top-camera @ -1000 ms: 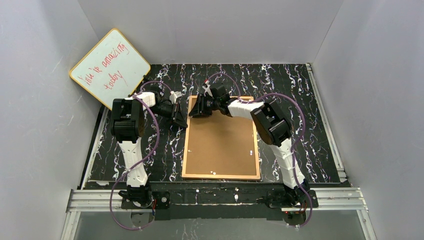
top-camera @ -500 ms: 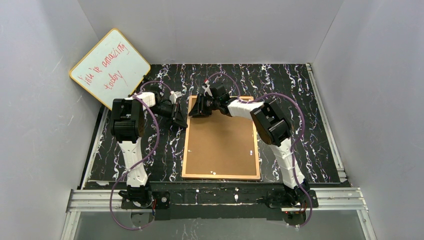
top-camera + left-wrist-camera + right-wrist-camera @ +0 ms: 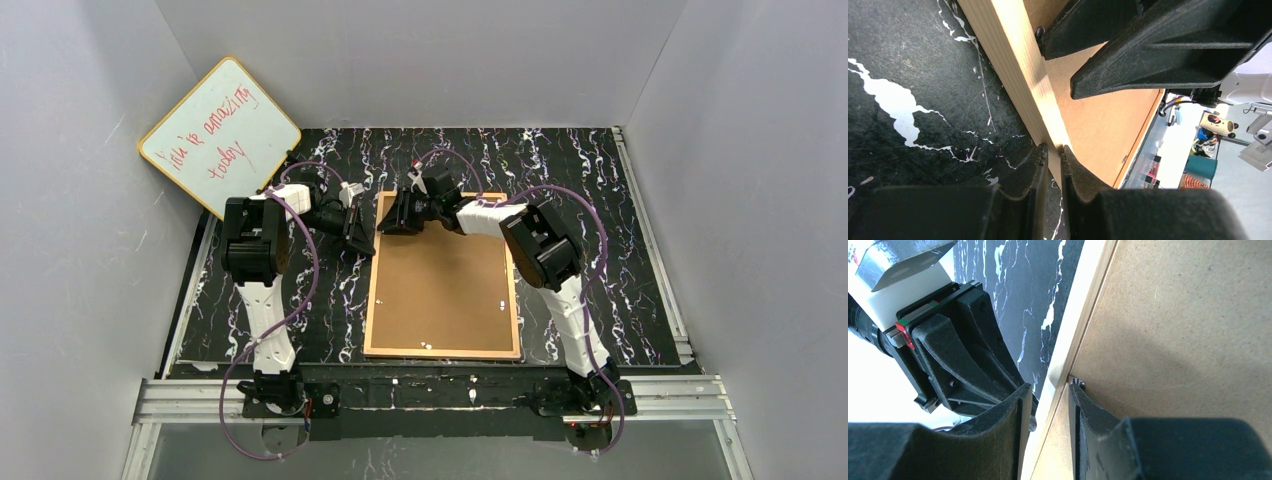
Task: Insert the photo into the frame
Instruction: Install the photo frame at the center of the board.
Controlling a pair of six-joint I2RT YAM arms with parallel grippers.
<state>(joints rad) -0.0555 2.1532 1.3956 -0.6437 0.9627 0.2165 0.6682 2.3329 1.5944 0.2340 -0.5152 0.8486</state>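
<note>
The light-wood frame point(image 3: 443, 353) lies flat on the black marbled mat, with the brown backing board point(image 3: 440, 280) filling its inside. The photo is hidden. At the far part of the frame's left rim point(image 3: 1003, 55), my left gripper point(image 3: 1053, 148) is shut, pinching the rim between its fingertips. My right gripper point(image 3: 1048, 387) straddles the same rim point(image 3: 1083, 305) just beyond it. Its jaws are open: one finger hangs outside the rim with a gap, the other rests on the backing board point(image 3: 1188, 315) by a small metal tab point(image 3: 1079, 384).
A yellow-rimmed whiteboard point(image 3: 220, 135) with red writing leans in the back left corner. Grey walls close in three sides. An aluminium rail point(image 3: 430, 395) runs along the near edge. The two grippers point(image 3: 362, 243) point(image 3: 390, 228) sit very close together.
The right wrist is still at the frame's far left corner. The left arm and the frame have not moved.
</note>
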